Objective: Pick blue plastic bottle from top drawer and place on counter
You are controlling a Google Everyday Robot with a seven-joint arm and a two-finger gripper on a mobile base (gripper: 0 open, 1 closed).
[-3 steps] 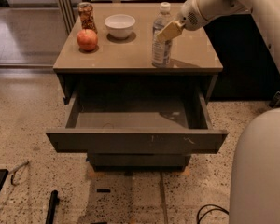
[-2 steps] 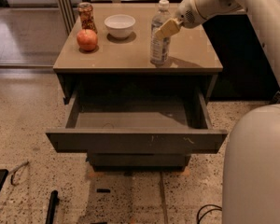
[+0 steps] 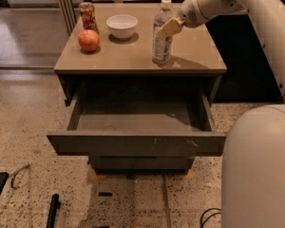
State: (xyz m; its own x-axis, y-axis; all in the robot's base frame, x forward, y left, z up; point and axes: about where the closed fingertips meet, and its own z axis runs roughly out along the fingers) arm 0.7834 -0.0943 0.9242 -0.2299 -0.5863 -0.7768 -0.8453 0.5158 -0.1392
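The blue plastic bottle (image 3: 161,34) is upright on the counter (image 3: 133,56), right of centre, its base at the surface. My gripper (image 3: 168,28) reaches in from the upper right and is opening at the bottle's upper part, one tan finger (image 3: 171,26) lying across its right side. The top drawer (image 3: 137,141) is pulled fully open below the counter, and nothing shows inside it.
A red apple (image 3: 88,40), a short red-patterned can (image 3: 88,16) and a white bowl (image 3: 122,26) stand on the counter's left and back. The robot's white body (image 3: 259,170) fills the lower right. A dark tool (image 3: 52,210) and cables lie on the speckled floor.
The gripper and the bottle have shifted slightly left and farther back on the counter. The drawer is unchanged.
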